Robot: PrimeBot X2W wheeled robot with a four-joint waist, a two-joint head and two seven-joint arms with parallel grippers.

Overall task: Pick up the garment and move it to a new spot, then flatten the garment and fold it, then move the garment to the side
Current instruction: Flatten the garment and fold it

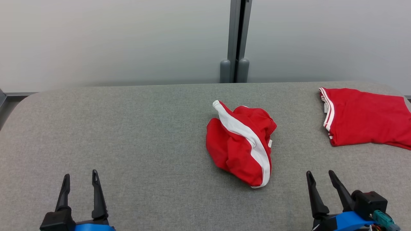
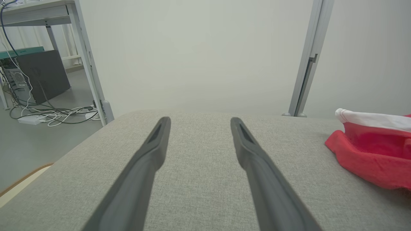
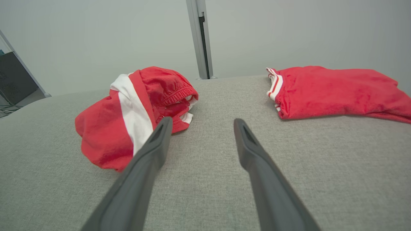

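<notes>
A crumpled red garment (image 1: 240, 144) with a white stripe lies bunched near the middle of the grey padded table (image 1: 128, 134). The right wrist view has it (image 3: 128, 118) ahead and to the left of the fingers, and it sits at the right edge of the left wrist view (image 2: 372, 147). My left gripper (image 1: 81, 175) stands open near the front left edge, far from the cloth, nothing between its fingers. Open and empty too, my right gripper (image 1: 320, 173) is at the front right, a short way right of and nearer than the garment.
A second red garment (image 1: 366, 117) with white-striped trim lies flat at the table's far right, also in the right wrist view (image 3: 337, 91). A grey post (image 1: 237, 41) stands against the pale wall behind. Cables and a desk (image 2: 35, 67) sit on the floor to the left.
</notes>
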